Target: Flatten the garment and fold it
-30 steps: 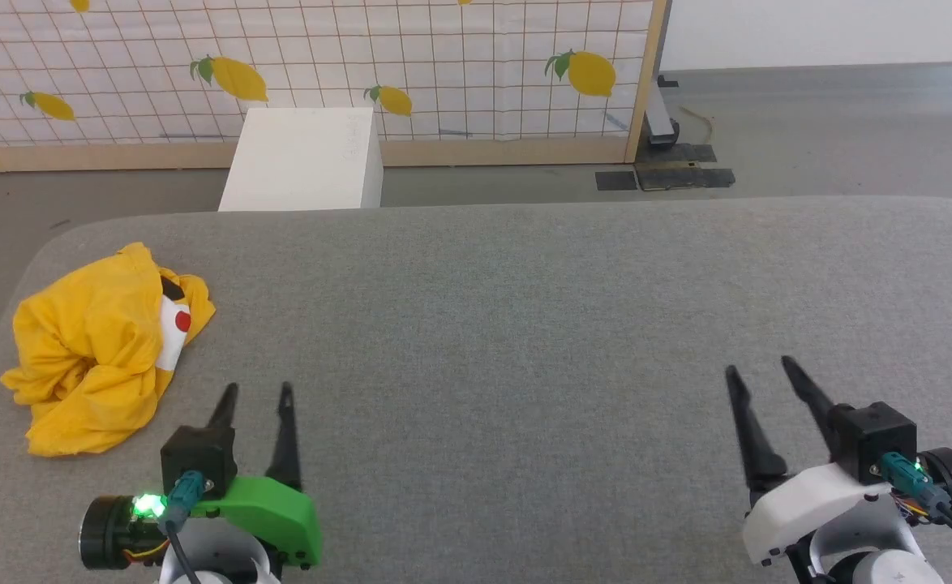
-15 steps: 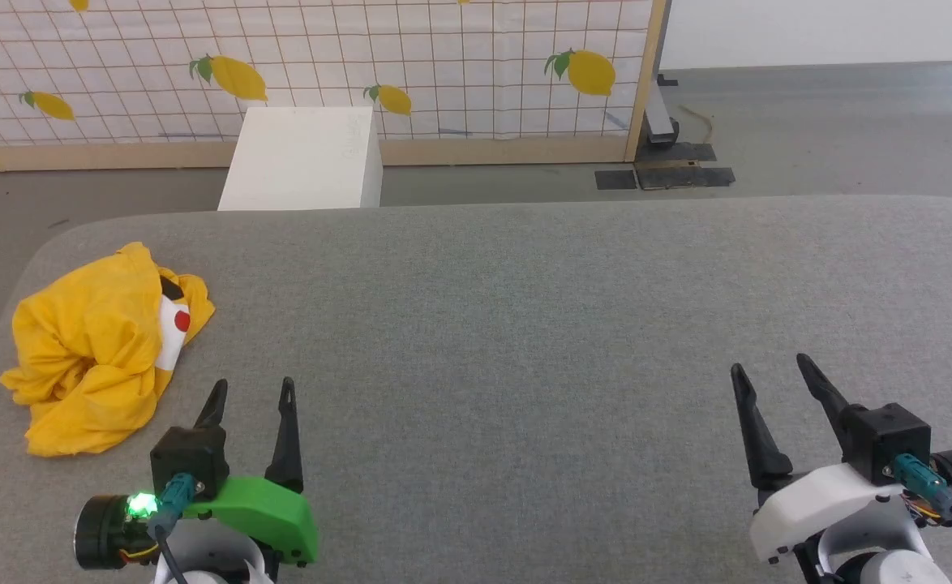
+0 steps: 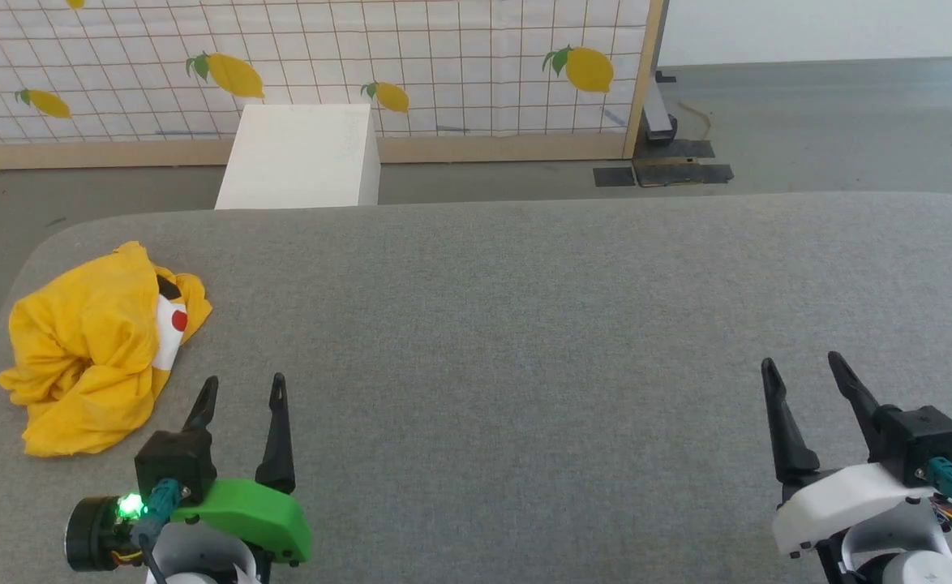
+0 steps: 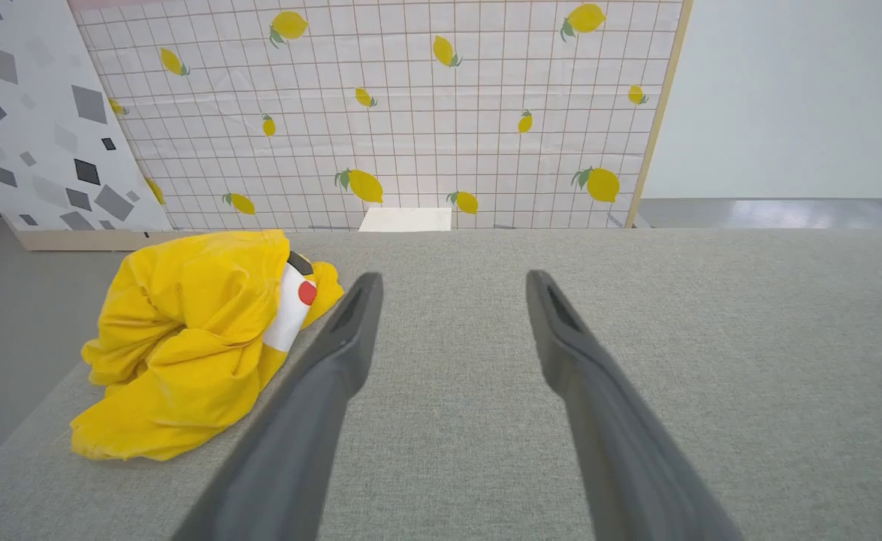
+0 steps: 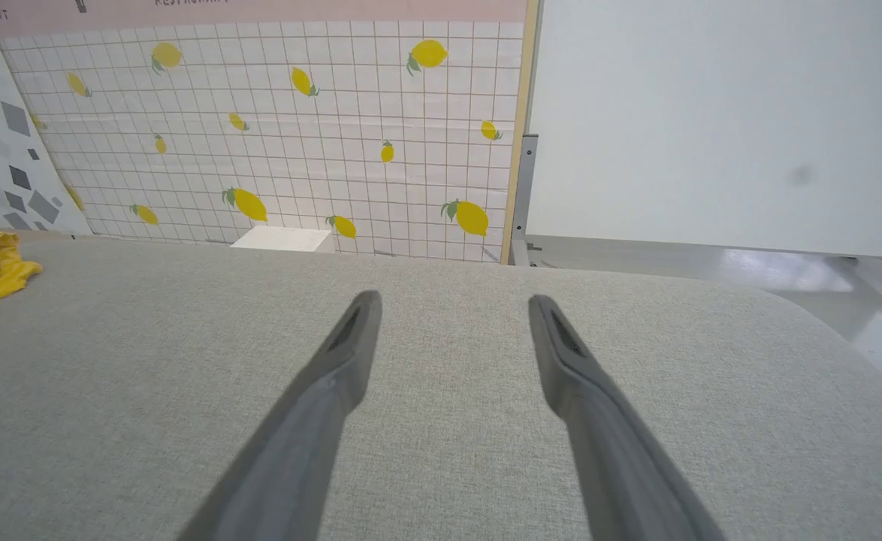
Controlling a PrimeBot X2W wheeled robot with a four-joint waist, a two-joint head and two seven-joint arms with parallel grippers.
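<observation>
We found the garment (image 3: 91, 345) lying in a crumpled yellow heap on the grey padded table (image 3: 525, 324), close to its left edge and toward the far left corner. A strip of white print with a red dot and a bit of black showed on the side turned toward the table's middle. The heap was bunched and folded over itself, so we could not make out sleeves or neckline. The left gripper (image 3: 245, 380), on its green-shelled wrist, hovered near the front edge of the table just beside the heap, to its right and nearer the robot. Its fingers pointed away from the robot, and its jaws stood wide with only bare table cloth between them. In the head view we saw a gap of grey cloth between its left finger and the yellow fabric. In the left wrist view the garment lay off to the left of that finger. The right gripper (image 3: 800, 360), on its white-shelled wrist, stood well apart from the garment on the table's other side, its jaws likewise spread wide over bare cloth. Beyond the table's far edge we saw a white box (image 3: 298, 154) on the grey floor (image 3: 833, 122), set against a wood-framed screen (image 3: 443, 65) printed with a grid and lemons.
</observation>
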